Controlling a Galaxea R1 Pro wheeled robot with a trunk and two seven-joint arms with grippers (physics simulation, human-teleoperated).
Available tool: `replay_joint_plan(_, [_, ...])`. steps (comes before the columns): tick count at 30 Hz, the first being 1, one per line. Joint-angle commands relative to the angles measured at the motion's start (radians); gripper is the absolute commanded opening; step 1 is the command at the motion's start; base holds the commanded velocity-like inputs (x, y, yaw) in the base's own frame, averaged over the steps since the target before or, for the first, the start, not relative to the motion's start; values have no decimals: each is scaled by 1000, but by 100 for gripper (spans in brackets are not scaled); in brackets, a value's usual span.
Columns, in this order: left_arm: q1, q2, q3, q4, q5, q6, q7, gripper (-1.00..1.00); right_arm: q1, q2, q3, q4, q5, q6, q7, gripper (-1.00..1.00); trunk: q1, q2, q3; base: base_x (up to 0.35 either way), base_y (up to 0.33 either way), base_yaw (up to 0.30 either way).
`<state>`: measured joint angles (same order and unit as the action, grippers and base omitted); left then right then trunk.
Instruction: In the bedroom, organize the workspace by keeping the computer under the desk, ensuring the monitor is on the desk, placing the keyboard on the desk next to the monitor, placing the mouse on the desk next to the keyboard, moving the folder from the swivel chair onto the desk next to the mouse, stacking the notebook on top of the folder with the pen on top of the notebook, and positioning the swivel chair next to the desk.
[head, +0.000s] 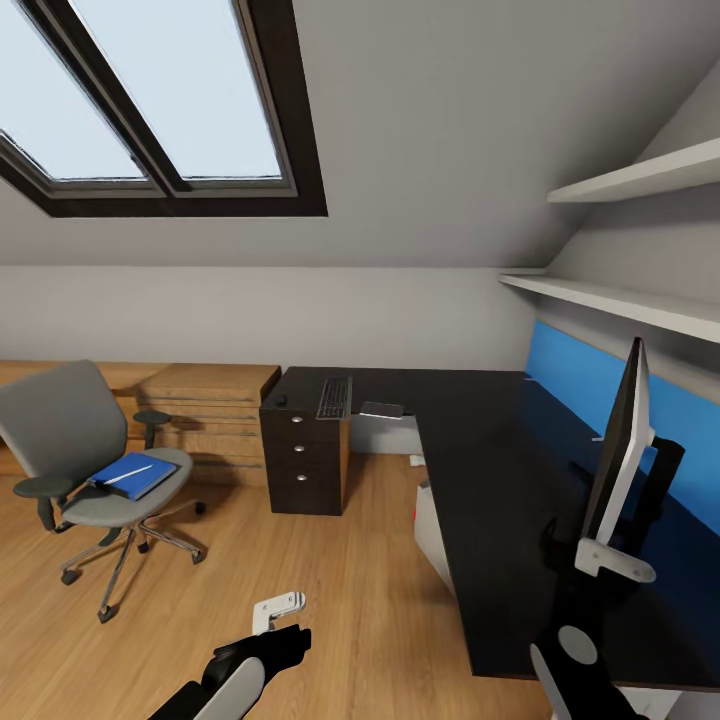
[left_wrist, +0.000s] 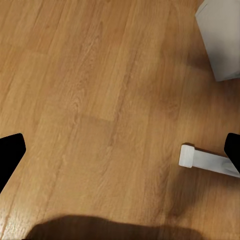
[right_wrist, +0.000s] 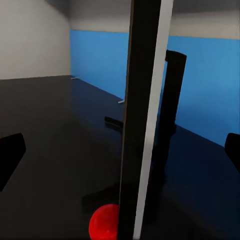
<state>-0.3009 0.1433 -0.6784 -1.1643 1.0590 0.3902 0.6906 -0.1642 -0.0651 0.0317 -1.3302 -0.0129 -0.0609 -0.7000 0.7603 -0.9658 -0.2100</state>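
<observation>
Nearest the head camera, the right gripper (head: 600, 560) is hanging at the monitor (head: 622, 450), which is standing on its edge-on stem at the near right of the tabletop. In the right wrist view the dark fingers (right_wrist: 10, 155) are sitting well apart at either side of the picture with the monitor's thin edge (right_wrist: 142, 115) between them, not yet clamped on it; a red ball (right_wrist: 105, 222) is showing low beside that edge. The left gripper (head: 278, 610) is hovering low over the wooden floor (head: 330, 600), its fingers (left_wrist: 10, 152) spread apart and holding nothing.

Going by size, the desk (head: 480, 470) is stretching in an L from the drawer unit (head: 303, 455) round to the blue back panel (head: 580, 390). The swivel chair (head: 95, 470) is standing well apart from it on the left, in front of a light-wood chest (head: 205, 405). A white box that may be the computer (head: 432, 530) is sitting on the floor under the desk edge. The keyboard (head: 334, 397) is lying on the far wing of the tabletop, far from the monitor, with a flat grey item (head: 382, 409) just beside it and the mouse (head: 282, 400) near the far corner. A blue folder (head: 133, 475) is resting on the chair seat with the pen (head: 128, 475) across it; whether a notebook is stacked there I cannot tell.

So the monitor and probably the computer look settled; gathering keyboard and mouse beside the monitor, moving the folder stack and bringing the chair in all seem left to do.
</observation>
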Motion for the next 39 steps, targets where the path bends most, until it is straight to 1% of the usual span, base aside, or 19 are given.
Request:
replay_joint_plan(1, [-1,1,-3,-2,6,1,7,100,-1,-2,2,4,-2,-4,-2,100,0,-1,-1,0,0,0])
replay_joint_plan(3, [-1,1,-3,-2,6,1,7,100,-2,-3,-2,9,-2,-4,6,100,0,-1,-1,0,0,0])
replay_joint_plan(9, [-1,1,-3,-2,7,1,7,100,-3,-13,-31,15,-3,0,25,100,0,-1,-1,0,0,0])
replay_joint_plan(11, [-2,0,-3,-2,7,1,7,100,-4,-20,-45,17,-4,12,45,100,0,-1,-1,0,0,0])
replay_joint_plan(17, [-2,0,-4,-2,8,1,7,100,-6,-26,-70,18,-5,29,68,100,0,-1,-1,0,0,0])
replay_joint_plan(23, [-2,-2,-7,-1,9,1,7,100,-7,-27,-102,17,-25,70,99,100,0,-1,-1,22,0,0])
replay_joint_plan(24, [-2,-7,-13,2,8,1,7,100,-8,-28,-115,16,-44,82,119,100,0,-1,-1,233,0,0])
replay_joint_plan(32, [-1,-24,-16,25,6,1,6,100,-9,-28,-122,16,-52,88,129,100,0,-1,-1,114,0,0])
replay_joint_plan(39, [-1,-28,-17,29,6,1,6,100,-11,-29,-130,17,-53,91,129,100,0,-1,-1,13,0,0])
